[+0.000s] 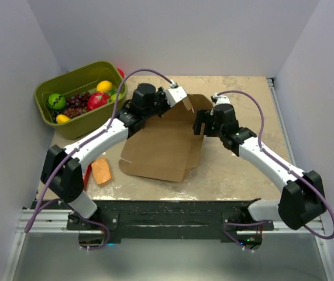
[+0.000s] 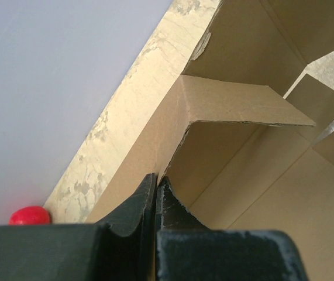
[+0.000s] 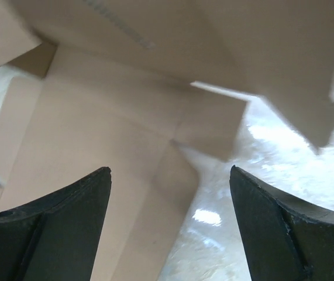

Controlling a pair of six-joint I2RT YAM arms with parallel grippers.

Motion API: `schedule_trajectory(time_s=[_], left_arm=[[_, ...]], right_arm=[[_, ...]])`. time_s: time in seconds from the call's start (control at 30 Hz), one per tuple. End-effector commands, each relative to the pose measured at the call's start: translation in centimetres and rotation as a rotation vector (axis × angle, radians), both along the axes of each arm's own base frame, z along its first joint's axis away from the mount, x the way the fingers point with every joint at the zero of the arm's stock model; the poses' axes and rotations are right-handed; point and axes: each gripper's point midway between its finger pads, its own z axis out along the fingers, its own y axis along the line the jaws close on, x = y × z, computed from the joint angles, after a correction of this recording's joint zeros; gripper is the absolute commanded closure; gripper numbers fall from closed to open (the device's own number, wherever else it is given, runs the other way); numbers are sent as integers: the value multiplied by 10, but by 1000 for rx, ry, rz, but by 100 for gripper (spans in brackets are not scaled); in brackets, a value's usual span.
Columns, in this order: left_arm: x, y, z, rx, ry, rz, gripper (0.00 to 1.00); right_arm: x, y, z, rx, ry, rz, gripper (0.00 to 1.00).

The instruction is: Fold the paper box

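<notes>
The paper box (image 1: 162,147) is brown corrugated cardboard lying mostly flat at the table's middle, with its far flaps raised. My left gripper (image 1: 181,105) is at the box's far edge. In the left wrist view it (image 2: 156,178) is shut on the edge of a raised cardboard wall (image 2: 155,140), whose end flap (image 2: 243,105) bends inward. My right gripper (image 1: 199,124) is at the box's right side. In the right wrist view it (image 3: 169,171) is open and empty above a side flap (image 3: 126,152), with the fingers (image 3: 85,205) apart and touching nothing.
An olive-green bin (image 1: 50,88) with fruit stands at the back left. A small orange block (image 1: 101,171) lies left of the box near the front. A red ball (image 2: 29,215) shows by the wall. White walls enclose the table.
</notes>
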Motion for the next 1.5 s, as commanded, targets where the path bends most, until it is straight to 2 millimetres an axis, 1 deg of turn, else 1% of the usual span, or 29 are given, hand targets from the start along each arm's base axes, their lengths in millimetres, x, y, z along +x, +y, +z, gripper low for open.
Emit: schedule_trajectory(time_s=[0.0, 0.03, 0.07, 0.13, 0.17, 0.37, 0.47, 0.57, 0.6, 0.67, 0.7, 0.73, 0.8, 0.83, 0.93, 0.97, 1.03, 1.07, 1.1, 1.13, 1.17, 1.2, 1.27, 1.3, 1.33, 1.37, 1.4, 1.43, 1.47], left_arm=[[-11, 11, -33, 16, 133, 31, 100], [-10, 12, -33, 15, 132, 31, 100], [-10, 12, -33, 13, 133, 32, 100], [-11, 12, -33, 13, 134, 30, 100], [-11, 11, -32, 10, 134, 28, 100], [-11, 11, -32, 7, 135, 28, 100], [-11, 11, -31, 5, 134, 26, 100], [-12, 10, -30, 1, 134, 22, 100], [-12, 10, -30, -3, 136, 24, 100], [-11, 9, -31, -9, 141, 29, 100], [-11, 9, -32, -12, 146, 36, 100], [-10, 9, -32, -12, 148, 43, 100], [-6, 12, -35, -16, 154, 78, 100], [-4, 14, -36, -16, 158, 93, 100], [1, 19, -38, -23, 168, 152, 100], [2, 19, -38, -27, 171, 157, 100], [2, 18, -36, -42, 178, 167, 100], [4, 21, -36, -41, 174, 186, 100], [5, 21, -35, -47, 178, 194, 100], [5, 21, -37, -48, 182, 196, 100], [5, 21, -37, -47, 183, 198, 100], [4, 21, -38, -45, 186, 197, 100], [4, 20, -37, -50, 184, 192, 100], [4, 19, -36, -52, 185, 188, 100], [3, 20, -36, -54, 185, 187, 100], [3, 19, -36, -56, 187, 180, 100], [3, 18, -35, -58, 185, 179, 100], [3, 19, -34, -60, 182, 179, 100], [1, 17, -33, -64, 184, 169, 100]], right_arm=[[19, -14, 4, -12, -91, -87, 14], [22, -18, 0, -14, -89, -99, 14], [22, -19, -10, -20, -74, -101, 14], [29, -20, -16, -4, -80, -120, 14], [30, -20, -27, -6, -60, -122, 14], [43, -20, -43, 43, -60, -168, 14], [52, -19, -44, 80, -87, -185, 14], [60, -19, -53, 105, -88, -214, 14], [62, -21, -59, 110, -80, -245, 14], [63, -24, -64, 121, -76, -275, 14], [63, -25, -64, 133, -74, -290, 13], [62, -25, -58, 146, -87, -290, 13], [55, -28, -57, 147, -92, -291, 13], [52, -31, -43, 155, -123, -294, 13], [32, -37, -42, 127, -110, -275, 15], [23, -39, -27, 142, -134, -269, 15], [4, -30, -22, 144, -147, -234, 17], [-5, -31, -7, 143, -187, -237, 18], [-18, -12, -1, 141, -201, -182, 19], [-26, -5, 5, 139, -215, -161, 19], [-33, -3, 14, 136, -237, -162, 22], [-44, 13, 18, 147, -244, -117, 23], [-47, 25, 29, 171, -269, -87, 25], [-48, 35, 25, 158, -259, -46, 26], [-45, 44, 29, 159, -261, -20, 27], [-41, 51, 28, 156, -257, 1, 27], [-36, 60, 7, 108, -210, 28, 28], [-32, 73, 10, 121, -200, 64, 30], [-28, 78, 4, 109, -186, 74, 33]])
